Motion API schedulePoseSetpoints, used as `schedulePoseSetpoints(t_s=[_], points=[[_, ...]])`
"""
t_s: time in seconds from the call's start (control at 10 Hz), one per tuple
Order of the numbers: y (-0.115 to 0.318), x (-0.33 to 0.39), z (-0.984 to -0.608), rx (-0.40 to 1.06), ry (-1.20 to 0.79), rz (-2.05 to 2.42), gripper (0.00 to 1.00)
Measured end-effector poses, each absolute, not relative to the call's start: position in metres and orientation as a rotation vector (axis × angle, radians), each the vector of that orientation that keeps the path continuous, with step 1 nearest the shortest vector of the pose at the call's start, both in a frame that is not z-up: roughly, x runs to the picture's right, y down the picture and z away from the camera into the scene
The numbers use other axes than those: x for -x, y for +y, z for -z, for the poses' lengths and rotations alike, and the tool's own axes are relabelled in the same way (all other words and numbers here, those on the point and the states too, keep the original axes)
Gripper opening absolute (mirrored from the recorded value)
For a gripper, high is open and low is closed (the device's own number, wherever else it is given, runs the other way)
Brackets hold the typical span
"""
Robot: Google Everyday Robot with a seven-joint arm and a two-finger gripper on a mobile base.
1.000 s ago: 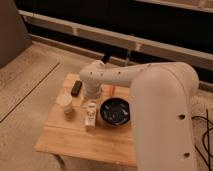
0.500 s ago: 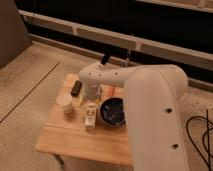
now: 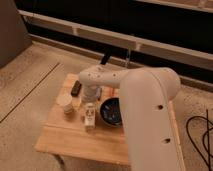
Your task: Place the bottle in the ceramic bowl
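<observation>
Closest to us, the big white arm (image 3: 150, 115) reaches over the right side of the wooden worktop (image 3: 75, 142). The bottle (image 3: 89, 116) stands upright near the middle, between the paper cup (image 3: 65, 105) on its left and the ceramic bowl (image 3: 111, 111) on its right. The hand (image 3: 90, 100) is right above the bottle; we cannot tell if it is apart or together. A black block (image 3: 76, 89) lies near the far left corner.
</observation>
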State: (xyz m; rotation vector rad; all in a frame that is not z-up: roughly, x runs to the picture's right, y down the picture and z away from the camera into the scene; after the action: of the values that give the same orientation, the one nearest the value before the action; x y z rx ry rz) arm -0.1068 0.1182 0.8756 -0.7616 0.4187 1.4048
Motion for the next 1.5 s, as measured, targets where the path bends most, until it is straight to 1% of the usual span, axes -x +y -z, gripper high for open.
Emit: schedulePoseSetpoints(t_s=[0.2,0.3,0.5,0.6,1.2,1.5], points=[[0.118,0.105,-0.877,0.769,0.416,-1.404,0.34],[0.119,0.104,-0.877,0.773,0.415,-1.402,0.21],[0.121,0.103,-0.877,0.778,0.419,-1.397,0.03],[0.122,0.103,-0.876,0.781,0.423,-1.395,0.00],[0.119,0.102,-0.873,0.775,0.426,-1.390,0.00],[0.090,0.101,-0.858,0.711,0.375,-1.408,0.00]])
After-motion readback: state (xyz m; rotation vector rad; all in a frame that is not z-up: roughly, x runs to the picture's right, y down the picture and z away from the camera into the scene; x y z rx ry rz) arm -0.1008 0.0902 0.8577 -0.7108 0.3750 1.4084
